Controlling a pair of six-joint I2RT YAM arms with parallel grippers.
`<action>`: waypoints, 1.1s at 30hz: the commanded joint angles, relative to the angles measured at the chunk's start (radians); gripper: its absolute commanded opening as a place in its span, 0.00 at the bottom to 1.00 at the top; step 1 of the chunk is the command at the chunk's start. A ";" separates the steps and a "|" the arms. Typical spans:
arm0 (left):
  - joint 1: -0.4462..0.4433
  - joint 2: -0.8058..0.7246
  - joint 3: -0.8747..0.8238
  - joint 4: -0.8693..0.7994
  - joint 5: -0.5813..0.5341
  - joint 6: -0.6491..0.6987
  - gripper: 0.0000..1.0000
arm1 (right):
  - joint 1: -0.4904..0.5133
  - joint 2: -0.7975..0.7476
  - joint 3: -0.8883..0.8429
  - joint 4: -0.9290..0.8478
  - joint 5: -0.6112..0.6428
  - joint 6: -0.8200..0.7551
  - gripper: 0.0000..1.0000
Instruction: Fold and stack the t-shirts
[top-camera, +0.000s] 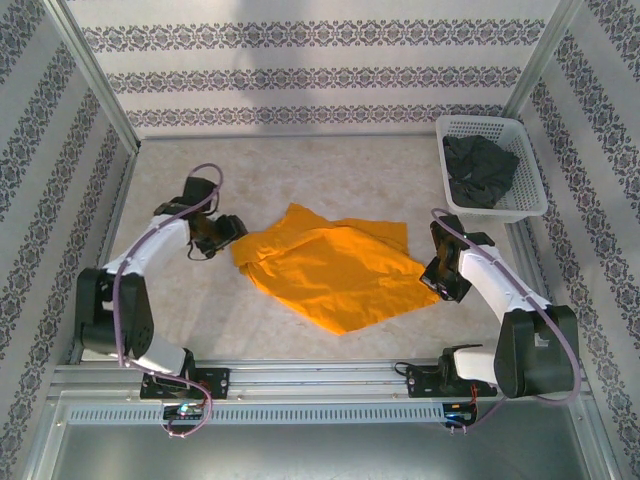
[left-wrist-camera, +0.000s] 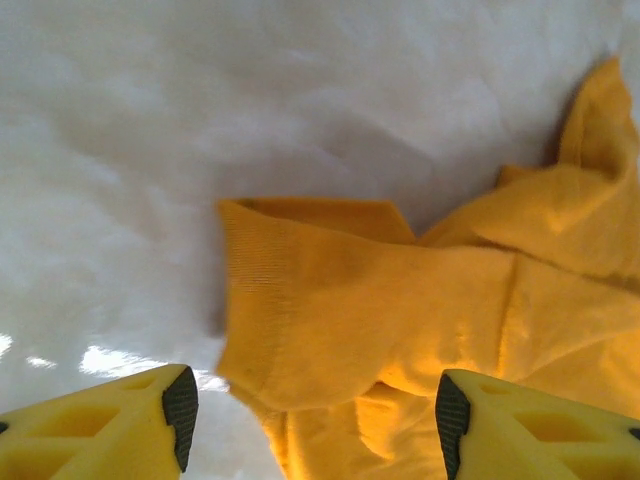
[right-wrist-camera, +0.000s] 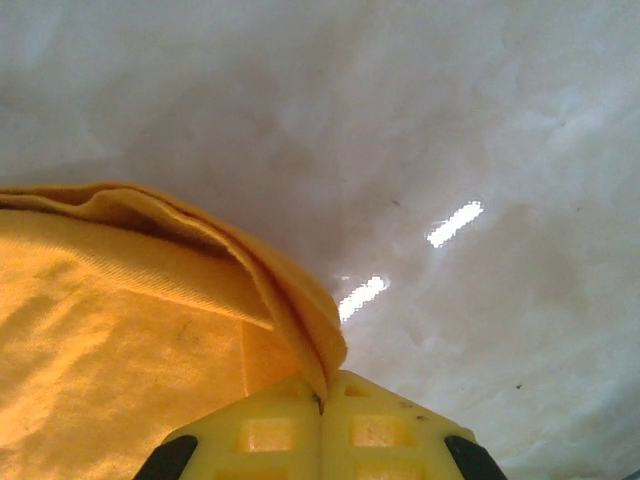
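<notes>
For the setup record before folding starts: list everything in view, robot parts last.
yellow t-shirt: one, orange-yellow, rumpled in the middle of the table
grey t-shirt: one, dark charcoal, bunched inside the basket
basket: one, white lattice, far right corner of the table
table: one, pale mottled, under everything
walls: three, white with grey patterned bands, around the table
left gripper: one, yellow fingers, open at the yellow t-shirt's left edge
right gripper: one, yellow fingers, shut on the yellow t-shirt's right edge
</notes>
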 joint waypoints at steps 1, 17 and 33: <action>-0.092 0.046 0.076 -0.056 -0.066 0.210 0.69 | 0.001 0.004 0.040 -0.006 0.003 -0.036 0.00; -0.185 0.269 0.179 -0.015 -0.276 0.279 0.00 | 0.000 0.042 0.047 0.029 -0.026 -0.047 0.00; -0.140 -0.043 0.340 -0.163 -0.367 0.171 0.00 | -0.028 0.036 0.365 -0.022 0.000 -0.117 0.00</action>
